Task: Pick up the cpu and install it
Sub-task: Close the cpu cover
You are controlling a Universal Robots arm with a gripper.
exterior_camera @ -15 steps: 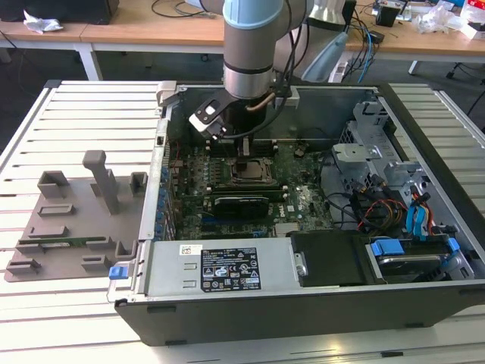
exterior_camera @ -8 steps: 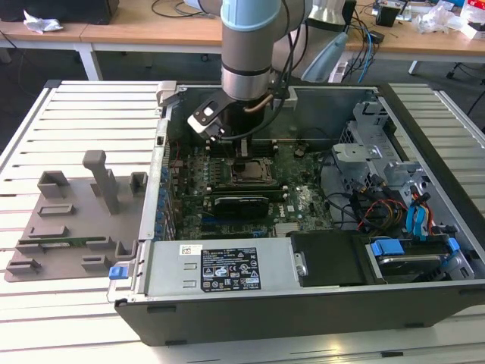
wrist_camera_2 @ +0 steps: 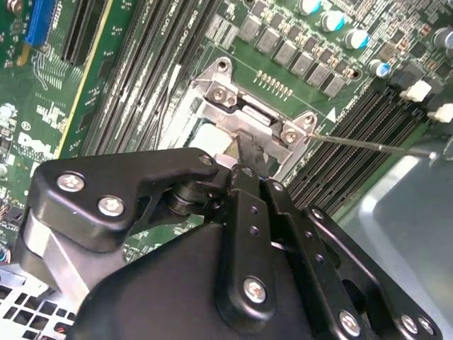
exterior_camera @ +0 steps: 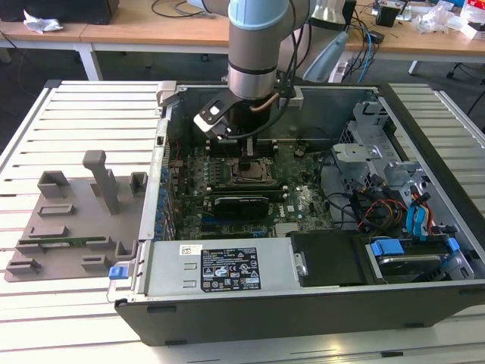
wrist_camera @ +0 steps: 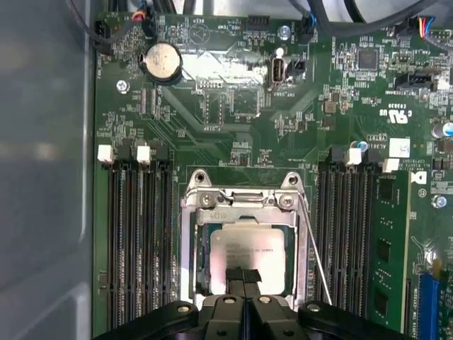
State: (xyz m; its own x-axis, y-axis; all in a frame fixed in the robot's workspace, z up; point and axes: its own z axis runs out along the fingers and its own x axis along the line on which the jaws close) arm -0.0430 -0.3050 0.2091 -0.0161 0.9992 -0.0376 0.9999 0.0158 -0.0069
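The cpu [wrist_camera: 248,242], a small square chip with a silvery-white top, lies flat inside the open metal-framed socket [wrist_camera: 241,199] of the green motherboard [wrist_camera: 233,106]. My gripper [wrist_camera: 243,275] hangs right over the chip's edge, its two dark fingers pressed together with nothing between them. In the second wrist view the gripper [wrist_camera_2: 244,152] meets the pale cpu [wrist_camera_2: 207,138] by the socket frame [wrist_camera_2: 249,113]. In the exterior view the gripper [exterior_camera: 248,155] points down at the socket [exterior_camera: 251,171] inside the open computer case [exterior_camera: 303,303].
The thin socket lever wire [wrist_camera: 316,248] stands raised beside the frame. Memory slots [wrist_camera: 138,234] flank the socket on both sides. A grey plastic tray [exterior_camera: 76,220] lies on the slatted table at the exterior view's left. Drive bays and cables [exterior_camera: 394,205] fill the case's right.
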